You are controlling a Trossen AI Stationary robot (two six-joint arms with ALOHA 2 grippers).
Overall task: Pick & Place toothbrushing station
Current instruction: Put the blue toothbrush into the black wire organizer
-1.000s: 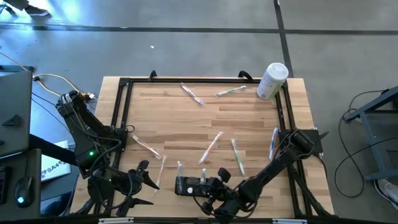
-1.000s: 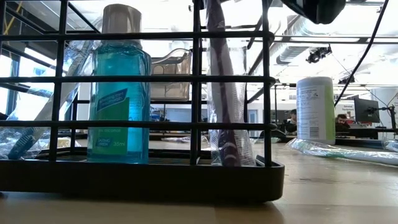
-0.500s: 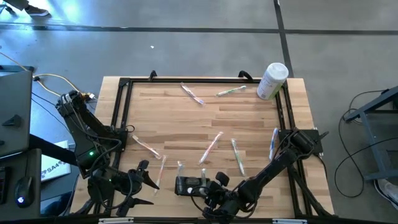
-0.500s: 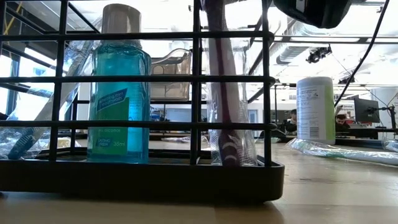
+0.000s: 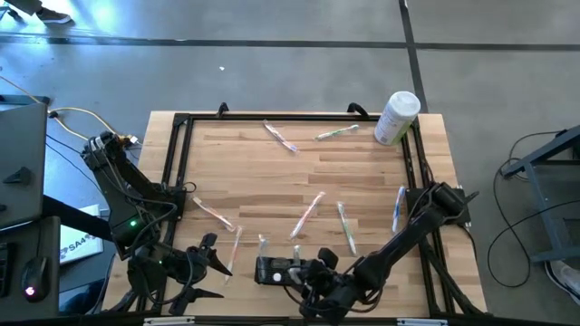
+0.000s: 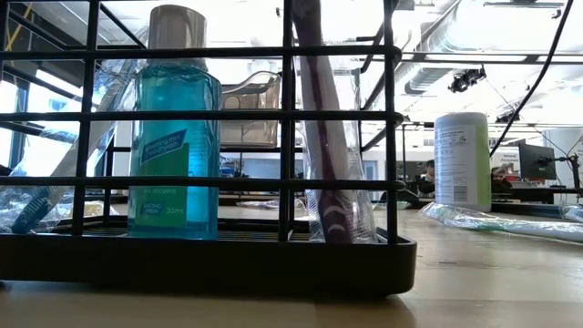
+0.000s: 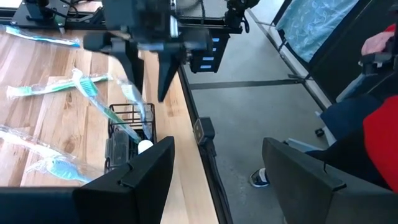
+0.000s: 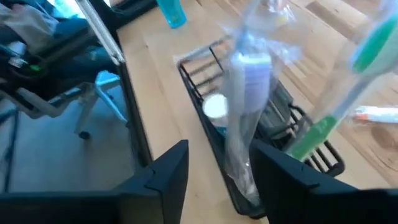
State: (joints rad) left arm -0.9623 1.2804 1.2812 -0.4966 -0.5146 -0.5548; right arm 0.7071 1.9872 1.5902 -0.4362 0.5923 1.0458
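The toothbrushing station (image 5: 272,270), a low black wire holder (image 6: 209,255), stands at the table's near edge. Upright in it are a blue mouthwash bottle (image 6: 173,146) and a wrapped purple toothbrush (image 6: 326,137), which leans on the wires. A wrapped green toothbrush (image 7: 102,106) also leans in it. My right gripper (image 7: 149,84) hangs open just above the holder, with the purple toothbrush's top end (image 8: 245,87) below its fingers and apart from them. My left gripper (image 7: 217,162) waits open to the holder's left (image 5: 217,258).
Several wrapped toothbrushes (image 5: 308,213) lie scattered on the wooden table inside a black frame (image 5: 181,163). A tall white container (image 5: 397,118) stands at the far right corner. A person's red sleeve (image 7: 379,124) shows beyond the table's near edge.
My right gripper has risen from the holder and left the top of the low view. The wrapped purple toothbrush stays standing in the holder, leaning on its wires.
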